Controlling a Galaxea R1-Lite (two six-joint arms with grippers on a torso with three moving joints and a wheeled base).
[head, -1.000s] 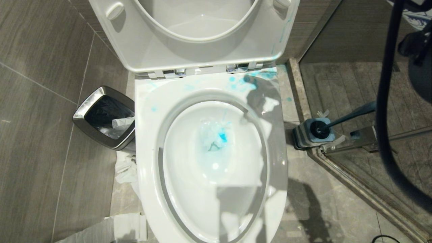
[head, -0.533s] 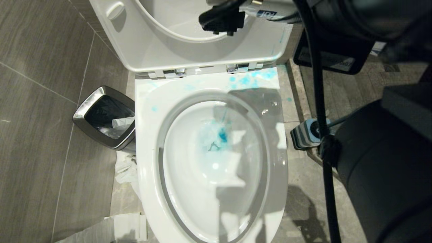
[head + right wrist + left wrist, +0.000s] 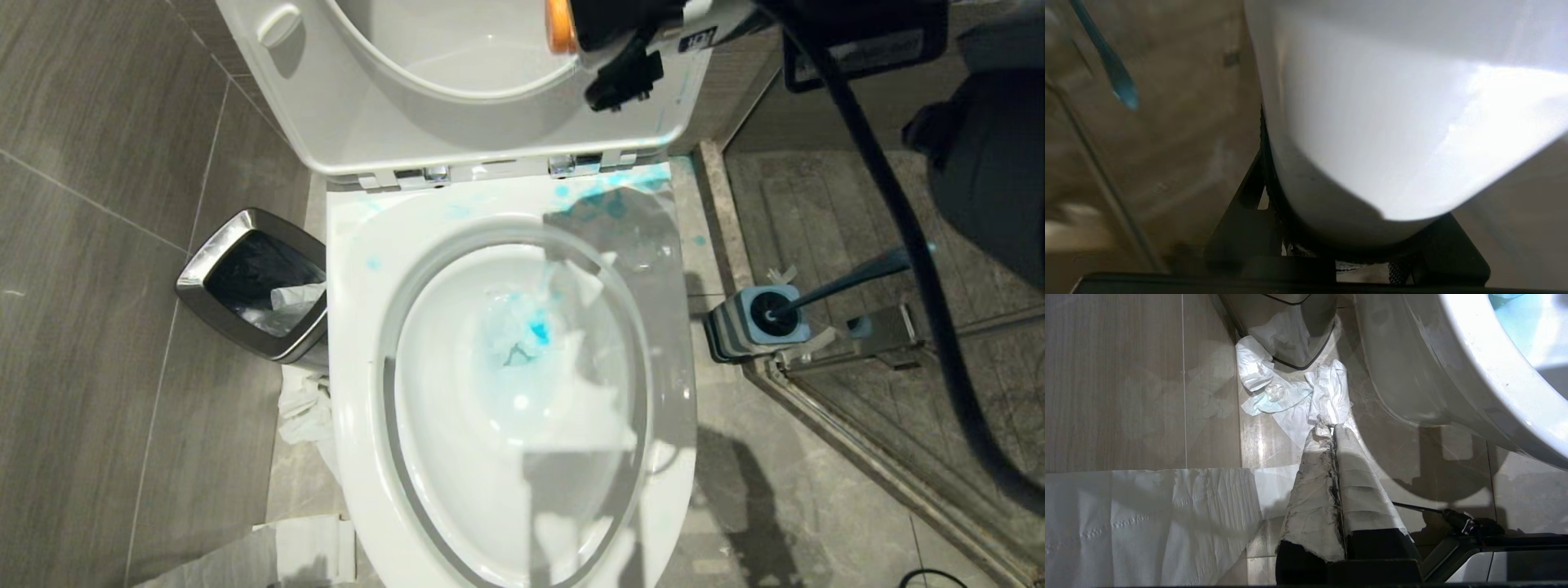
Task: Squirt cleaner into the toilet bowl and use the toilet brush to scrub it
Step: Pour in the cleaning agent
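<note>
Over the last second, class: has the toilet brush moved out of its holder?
No. The toilet brush stands in its holder beside the toilet bowl, its handle leaning the same way as before.

floor: large grey stone-look tiles, pale grout lines
bin: I see a steel-rimmed waste bin on my left, dark liner, paper inside
paper: white tissue sheets spread on floor below the bin
right side: raised stone curb, glass shower door with metal frame
light: bright overhead, hard shadows
</note>
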